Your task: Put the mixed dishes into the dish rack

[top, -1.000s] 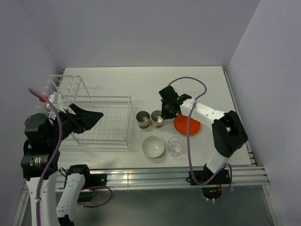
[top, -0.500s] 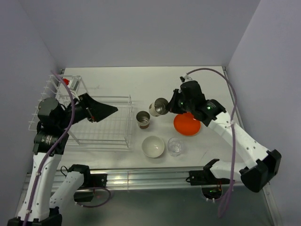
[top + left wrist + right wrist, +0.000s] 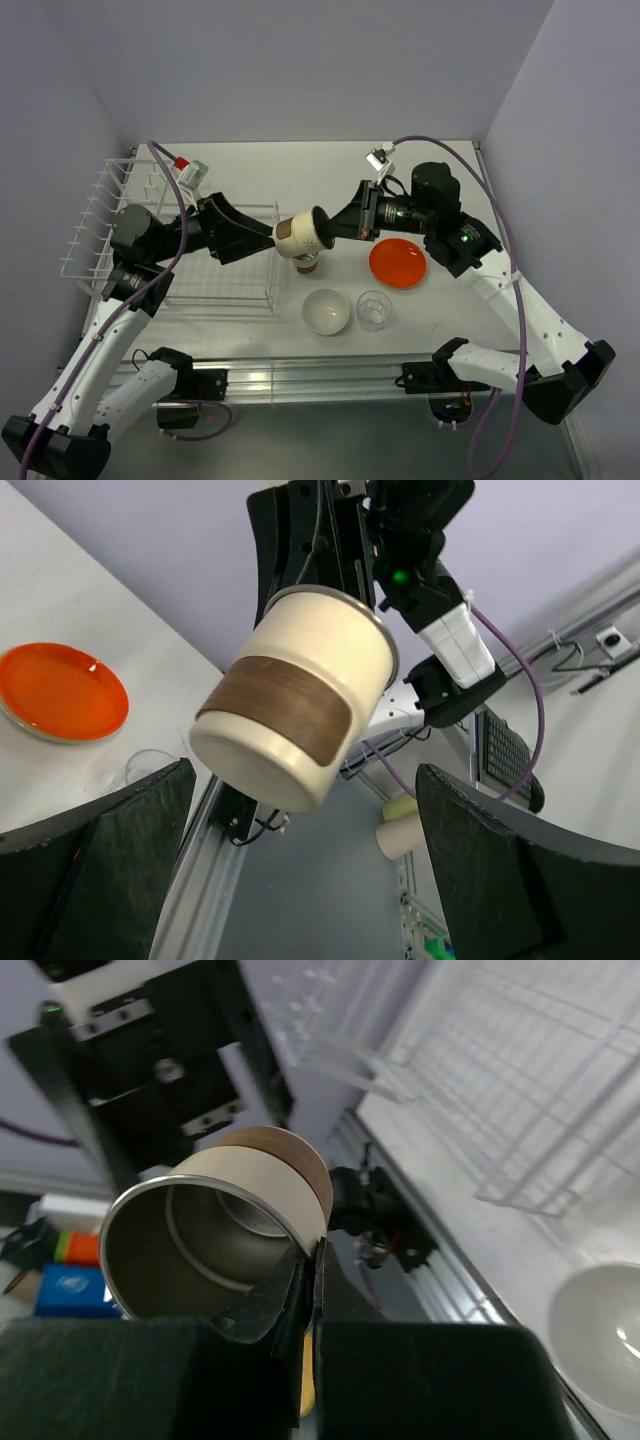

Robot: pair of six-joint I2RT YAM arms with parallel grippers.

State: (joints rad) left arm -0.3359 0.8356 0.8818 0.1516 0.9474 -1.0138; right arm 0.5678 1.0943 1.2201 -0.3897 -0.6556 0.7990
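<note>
One tan cup [image 3: 303,234] now airborne: handover toward the dish rack [image 3: 272,290] looks likely.
Right pincer [image 3: 338,226] clamps its rim; left pincer [image 3: 262,240], newly spread wide, waits just behind its base.

Left arm [image 3: 100,340] and right arm [image 3: 535,315]: white links, black joints, purple cables [image 3: 440,139].
</note>
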